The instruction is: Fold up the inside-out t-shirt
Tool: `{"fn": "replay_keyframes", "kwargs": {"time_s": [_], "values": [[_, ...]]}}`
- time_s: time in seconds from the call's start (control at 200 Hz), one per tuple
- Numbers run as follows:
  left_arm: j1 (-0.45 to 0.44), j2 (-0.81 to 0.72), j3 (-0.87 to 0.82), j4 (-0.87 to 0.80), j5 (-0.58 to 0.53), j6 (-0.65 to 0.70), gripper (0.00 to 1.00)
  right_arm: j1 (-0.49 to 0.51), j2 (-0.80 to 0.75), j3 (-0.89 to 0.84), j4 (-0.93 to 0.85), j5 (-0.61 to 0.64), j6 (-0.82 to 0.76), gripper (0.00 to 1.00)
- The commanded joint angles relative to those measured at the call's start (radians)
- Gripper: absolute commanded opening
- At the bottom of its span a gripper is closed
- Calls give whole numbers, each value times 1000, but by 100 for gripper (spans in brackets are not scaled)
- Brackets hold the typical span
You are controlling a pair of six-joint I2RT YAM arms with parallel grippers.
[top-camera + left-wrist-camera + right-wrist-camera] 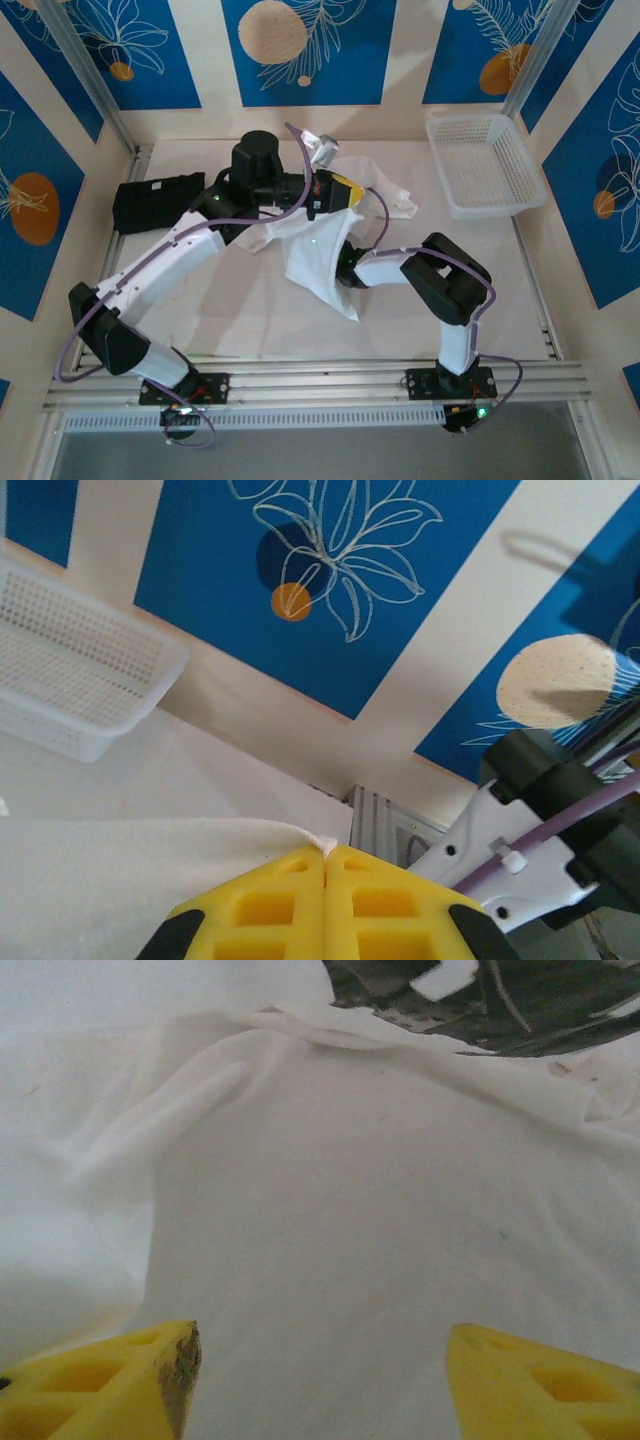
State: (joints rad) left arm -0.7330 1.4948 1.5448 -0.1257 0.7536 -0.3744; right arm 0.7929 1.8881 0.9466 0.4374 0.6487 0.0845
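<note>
Inside-out t-shirt (315,262), white and thin, lies bunched at the middle of the pale surface (230,315), with one edge drawn upward. From left: a black cloth garment (155,203) lies at the surface's edge. The left gripper (327,852), yellow pads pressed together, pinches a raised edge of the shirt. The right gripper (320,1345) hovers with jaws wide over smooth cloth, holding nothing. A white perforated plastic basket (485,165) sits far right. Light, limp and quick to crease, the shirt probably handles best by its hems or shoulder seams.
</note>
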Motion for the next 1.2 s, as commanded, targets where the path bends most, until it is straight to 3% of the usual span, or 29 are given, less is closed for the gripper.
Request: {"fn": "replay_keyframes", "kwargs": {"time_s": [0.0,0.325,0.46,0.705,0.875,0.915,0.955,1.025,1.105,1.15,1.195], "values": [[-22,-8,74,73,97,-29,0,-24,31,67,-162,34,105,70],[-25,-76,128,79,110,-25,0,-114,129,237,-481,-51,315,71],[-21,-85,205,-8,61,40,0,-151,166,285,-584,-110,371,73],[-16,-97,276,-35,35,59,0,-184,197,364,-690,-181,367,83],[-6,-114,310,-84,-52,104,0,-202,218,386,-747,-227,366,82],[1,-121,303,-100,-96,117,0,-204,218,380,-751,-240,366,78],[8,-131,289,-113,-157,131,0,-205,217,374,-753,-252,363,67],[28,-149,239,-120,-277,144,0,-205,210,366,-756,-268,348,35],[65,-167,171,-124,-419,148,0,-204,174,347,-750,-286,322,8],[97,-175,134,-127,-501,144,0,-201,135,323,-734,-298,299,0],[145,-179,91,-123,-559,120,0,-196,85,294,-718,-306,278,0]]}}
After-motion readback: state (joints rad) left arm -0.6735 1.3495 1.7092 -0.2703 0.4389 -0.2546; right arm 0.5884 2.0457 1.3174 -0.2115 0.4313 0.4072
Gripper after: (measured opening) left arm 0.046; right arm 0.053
